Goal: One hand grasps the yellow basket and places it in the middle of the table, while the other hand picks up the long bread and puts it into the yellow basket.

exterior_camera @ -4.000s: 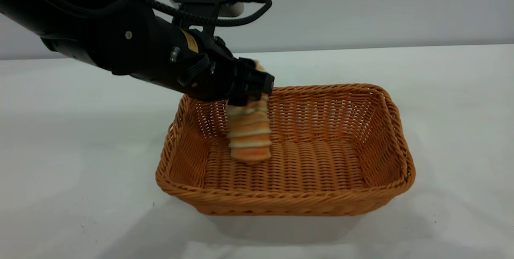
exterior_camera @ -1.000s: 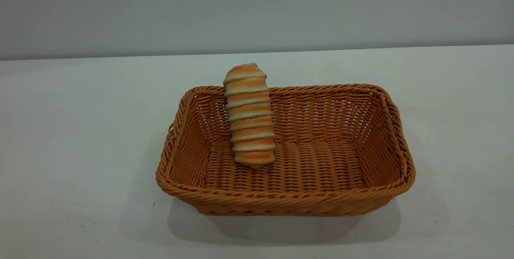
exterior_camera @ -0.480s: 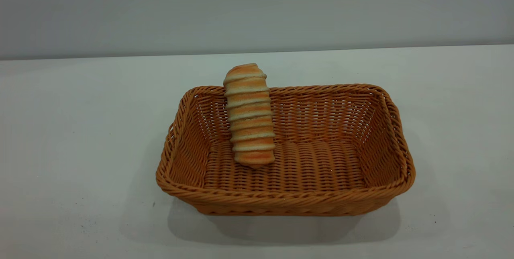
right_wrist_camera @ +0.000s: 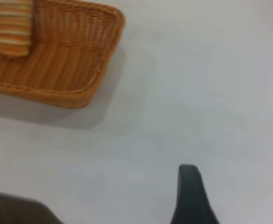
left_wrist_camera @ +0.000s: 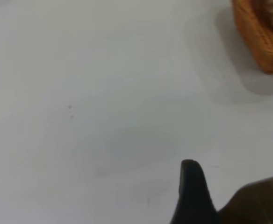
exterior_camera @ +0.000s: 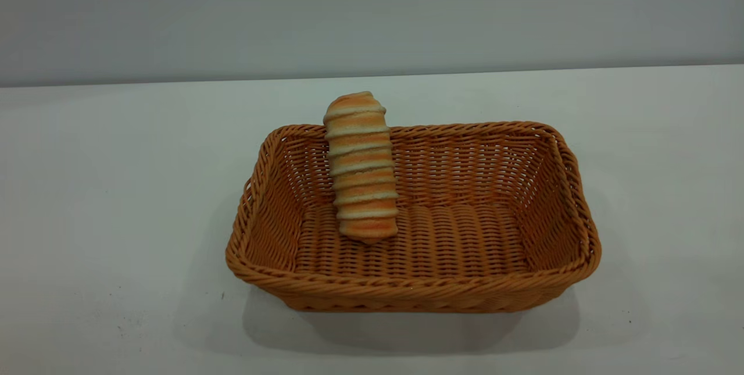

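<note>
White matte table [exterior_camera: 104,189], a few tiny dark specks near its front left. The basket [exterior_camera: 407,290] sits directly on it, about mid-table, long side facing the exterior camera, casting a soft shadow at its front. Both wrist views show bare tabletop beside a corner of the basket.

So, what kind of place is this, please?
Probably a robot test bench rather than a kitchen: a plain white table against a bare wall, holding only a yellow basket with the long bread leaning inside.
</note>
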`<state>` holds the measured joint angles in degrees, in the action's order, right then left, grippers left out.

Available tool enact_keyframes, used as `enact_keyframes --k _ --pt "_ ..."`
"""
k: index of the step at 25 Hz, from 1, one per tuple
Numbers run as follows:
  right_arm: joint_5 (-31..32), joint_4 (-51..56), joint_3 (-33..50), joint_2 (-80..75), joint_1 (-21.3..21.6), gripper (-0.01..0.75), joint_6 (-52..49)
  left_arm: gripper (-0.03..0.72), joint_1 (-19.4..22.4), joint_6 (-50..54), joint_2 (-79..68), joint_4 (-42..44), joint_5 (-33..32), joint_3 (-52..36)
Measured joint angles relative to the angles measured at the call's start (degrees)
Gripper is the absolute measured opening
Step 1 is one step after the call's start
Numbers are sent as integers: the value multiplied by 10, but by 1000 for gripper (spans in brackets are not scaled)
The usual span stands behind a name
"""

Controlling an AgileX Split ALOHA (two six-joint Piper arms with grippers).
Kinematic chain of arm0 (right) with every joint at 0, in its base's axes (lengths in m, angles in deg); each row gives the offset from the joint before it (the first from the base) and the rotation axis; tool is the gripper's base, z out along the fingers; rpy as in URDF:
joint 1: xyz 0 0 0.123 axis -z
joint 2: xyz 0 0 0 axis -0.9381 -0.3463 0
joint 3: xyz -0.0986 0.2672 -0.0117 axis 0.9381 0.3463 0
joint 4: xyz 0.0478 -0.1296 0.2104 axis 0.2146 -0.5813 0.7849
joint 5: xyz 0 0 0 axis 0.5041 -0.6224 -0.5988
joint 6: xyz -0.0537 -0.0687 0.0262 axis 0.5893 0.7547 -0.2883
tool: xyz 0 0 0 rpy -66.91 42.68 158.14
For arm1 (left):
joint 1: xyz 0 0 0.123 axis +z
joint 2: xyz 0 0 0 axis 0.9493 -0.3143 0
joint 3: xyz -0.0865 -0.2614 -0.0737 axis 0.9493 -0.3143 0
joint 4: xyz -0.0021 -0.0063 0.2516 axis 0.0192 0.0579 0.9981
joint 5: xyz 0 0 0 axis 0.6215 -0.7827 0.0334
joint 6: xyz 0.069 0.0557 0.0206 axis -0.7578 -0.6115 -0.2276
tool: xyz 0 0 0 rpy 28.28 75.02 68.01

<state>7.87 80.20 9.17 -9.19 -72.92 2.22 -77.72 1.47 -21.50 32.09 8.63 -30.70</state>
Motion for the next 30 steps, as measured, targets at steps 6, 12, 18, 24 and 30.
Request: enact_keyframes --k 6,12,18,24,30 --pt "0 0 0 0 9 534 0 545 13 -2 0 -2 0 0" --pt "0 0 0 0 11 534 0 545 13 -2 0 -2 0 0" --pt "0 0 0 0 17 534 0 545 13 -2 0 -3 0 0" --pt "0 0 0 0 17 534 0 545 13 7 0 -19 0 0" --pt "0 0 0 0 17 534 0 545 13 8 0 -20 0 0"
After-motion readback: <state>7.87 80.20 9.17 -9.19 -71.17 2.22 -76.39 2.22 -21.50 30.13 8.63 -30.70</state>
